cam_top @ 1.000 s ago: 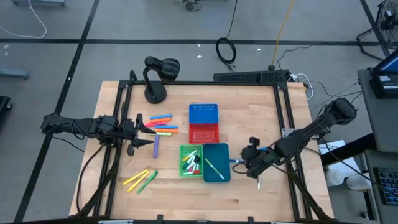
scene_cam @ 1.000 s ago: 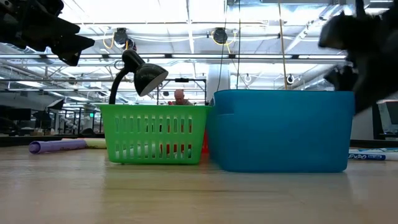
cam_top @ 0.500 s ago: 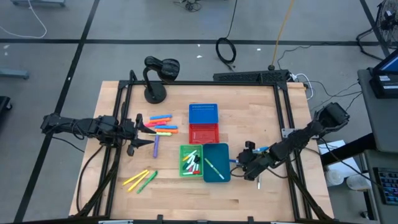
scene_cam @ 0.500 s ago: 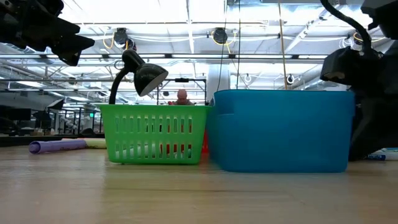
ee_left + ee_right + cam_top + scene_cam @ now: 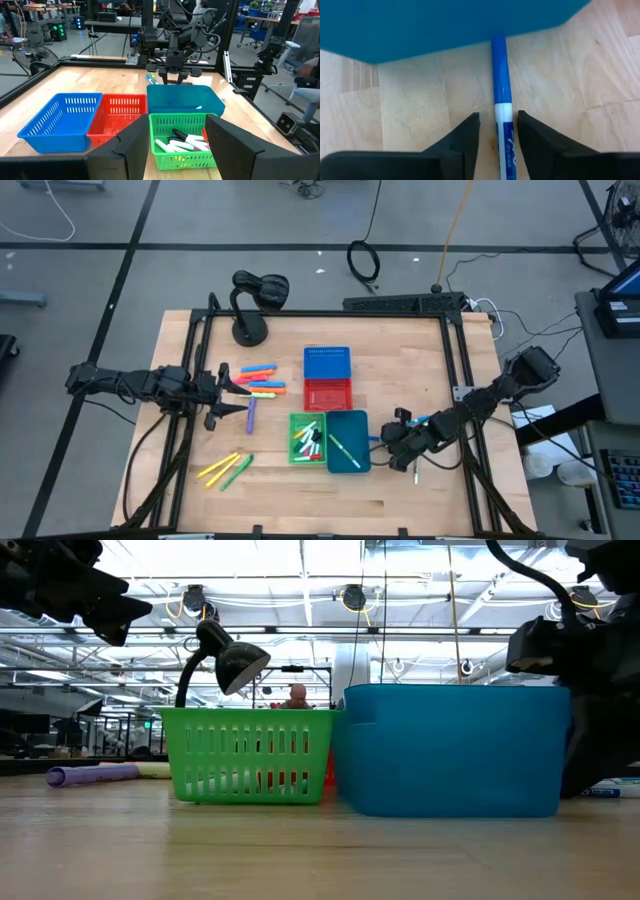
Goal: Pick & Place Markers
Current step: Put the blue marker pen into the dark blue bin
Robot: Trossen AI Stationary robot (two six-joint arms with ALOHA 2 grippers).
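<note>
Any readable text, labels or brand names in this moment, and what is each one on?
Dark print on the white barrel of the blue-capped marker between the right gripper fingers: cut off at the picture's edge, not readable.
The same marker in the low view: print too small to read.
No other text, numbers or signs are legible.

The right gripper (image 5: 496, 131) has dropped, its fingers (image 5: 466, 132) narrowing around the blue marker (image 5: 501, 90).

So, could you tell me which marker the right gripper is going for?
The blue-capped marker beside the teal bin; it alone lies between the right gripper fingers.
</note>
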